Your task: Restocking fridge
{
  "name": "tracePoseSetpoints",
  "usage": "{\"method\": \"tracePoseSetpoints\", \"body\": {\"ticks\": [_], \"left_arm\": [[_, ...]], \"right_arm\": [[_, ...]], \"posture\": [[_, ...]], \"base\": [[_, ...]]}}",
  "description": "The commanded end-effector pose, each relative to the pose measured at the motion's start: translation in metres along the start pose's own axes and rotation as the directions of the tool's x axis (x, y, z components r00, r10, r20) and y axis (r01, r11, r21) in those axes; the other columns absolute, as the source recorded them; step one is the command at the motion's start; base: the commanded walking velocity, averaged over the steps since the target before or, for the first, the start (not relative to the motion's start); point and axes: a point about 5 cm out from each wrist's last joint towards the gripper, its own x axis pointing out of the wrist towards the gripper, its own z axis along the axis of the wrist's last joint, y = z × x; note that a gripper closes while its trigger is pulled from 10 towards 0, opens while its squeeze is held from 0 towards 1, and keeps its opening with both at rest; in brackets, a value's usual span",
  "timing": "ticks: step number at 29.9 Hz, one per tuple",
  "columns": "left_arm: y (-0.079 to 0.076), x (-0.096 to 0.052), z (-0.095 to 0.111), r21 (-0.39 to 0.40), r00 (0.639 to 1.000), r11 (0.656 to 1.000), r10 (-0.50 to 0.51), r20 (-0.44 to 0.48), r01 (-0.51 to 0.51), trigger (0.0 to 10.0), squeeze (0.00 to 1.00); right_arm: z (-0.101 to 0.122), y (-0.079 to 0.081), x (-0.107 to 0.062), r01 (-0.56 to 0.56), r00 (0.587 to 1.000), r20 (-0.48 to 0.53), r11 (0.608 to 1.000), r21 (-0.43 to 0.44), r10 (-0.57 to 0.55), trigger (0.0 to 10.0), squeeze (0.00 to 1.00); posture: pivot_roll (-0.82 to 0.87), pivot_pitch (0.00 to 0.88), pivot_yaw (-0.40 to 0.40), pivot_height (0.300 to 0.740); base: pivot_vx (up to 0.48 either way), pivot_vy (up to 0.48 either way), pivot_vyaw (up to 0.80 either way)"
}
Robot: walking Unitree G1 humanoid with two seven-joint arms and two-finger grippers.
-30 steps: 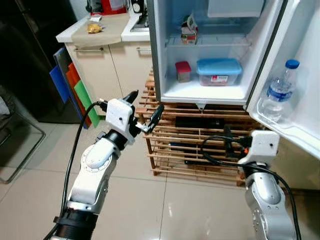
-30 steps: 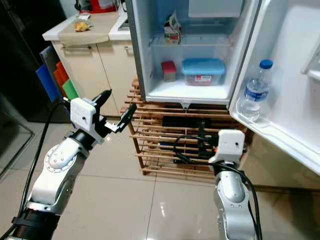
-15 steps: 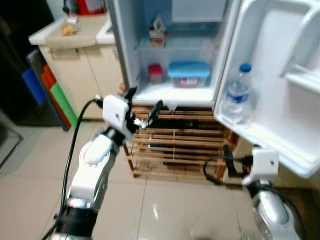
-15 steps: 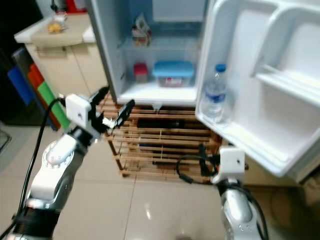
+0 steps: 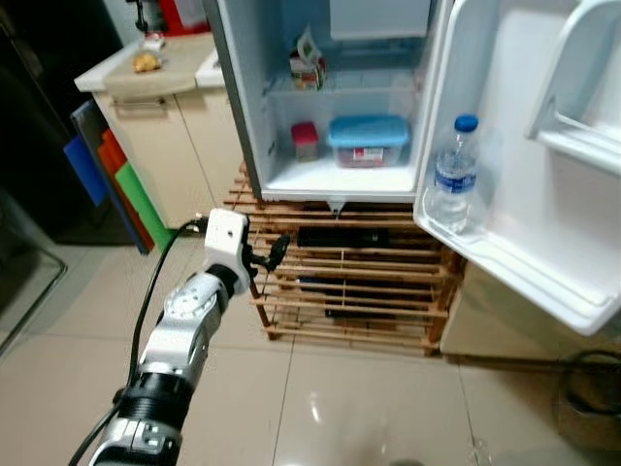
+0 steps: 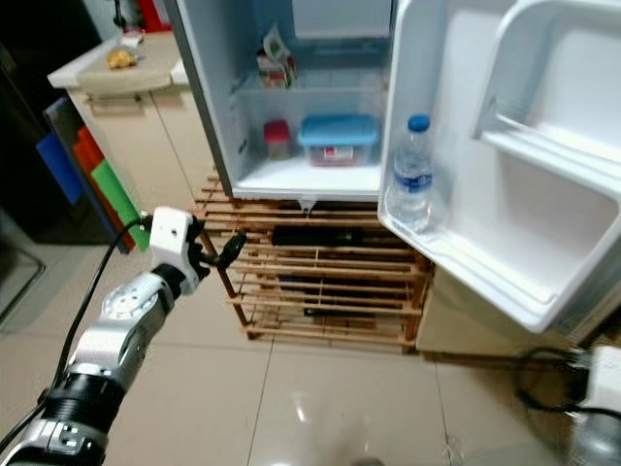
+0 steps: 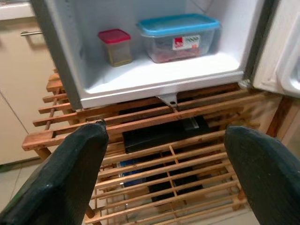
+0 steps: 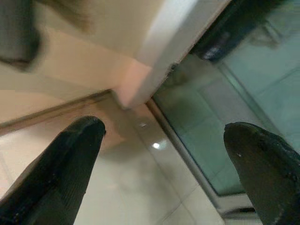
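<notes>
While the fridge (image 5: 291,107) is standing open on its wooden rack (image 5: 359,291), the left gripper (image 5: 264,260) is hovering empty and spread apart before the rack, and the right gripper (image 8: 159,154) is hanging low, fingers parted, carrying nothing. I would fetch stock first, then approach squarely. Inside, a blue-lidded box (image 7: 180,37) is wearing a red label (too small to read); a water bottle (image 5: 452,189) is sitting in the door shelf.

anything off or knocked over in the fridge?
Nothing stands out. The water bottle stands upright in the door shelf; the blue-lidded container and red-lidded jar sit level on the fridge floor, the carton on the shelf above. No spills.
</notes>
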Motion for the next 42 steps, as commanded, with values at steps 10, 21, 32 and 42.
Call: {"method": "tracePoseSetpoints", "body": {"ticks": [10,21,32,42], "left_arm": [[0.004,0.003,-0.005,0.069,1.000,0.998,0.009,-0.030,-0.007,10.0,0.00],[0.018,-0.018,-0.080,0.054,0.884,0.998,0.015,-0.467,0.012,10.0,0.00],[0.027,-0.093,-0.167,0.234,0.471,0.878,0.011,-0.882,0.418,10.0,0.00],[0.021,-0.097,-0.174,0.217,0.448,0.849,-0.027,-0.894,0.483,10.0,0.00]], "right_arm": [[0.059,-0.031,0.021,0.105,0.980,0.163,0.993,0.059,-0.113,10.0,0.00],[0.145,0.036,-0.031,-0.487,0.767,0.549,0.858,0.162,0.331,10.0,0.00],[0.168,0.112,-0.208,-0.975,-0.078,0.538,0.049,-0.217,0.839,10.0,0.00],[0.144,0.107,-0.140,-0.950,0.311,0.495,0.267,0.160,0.811,10.0,0.00]], "posture": [[-0.29,0.000,0.126,0.740],[-0.28,0.006,0.135,0.740],[-0.30,0.004,0.146,0.740],[-0.29,0.002,0.130,0.740]], "base": [[0.000,0.000,0.00],[0.000,0.000,0.00],[0.000,0.000,0.00],[0.000,0.000,0.00]]}}
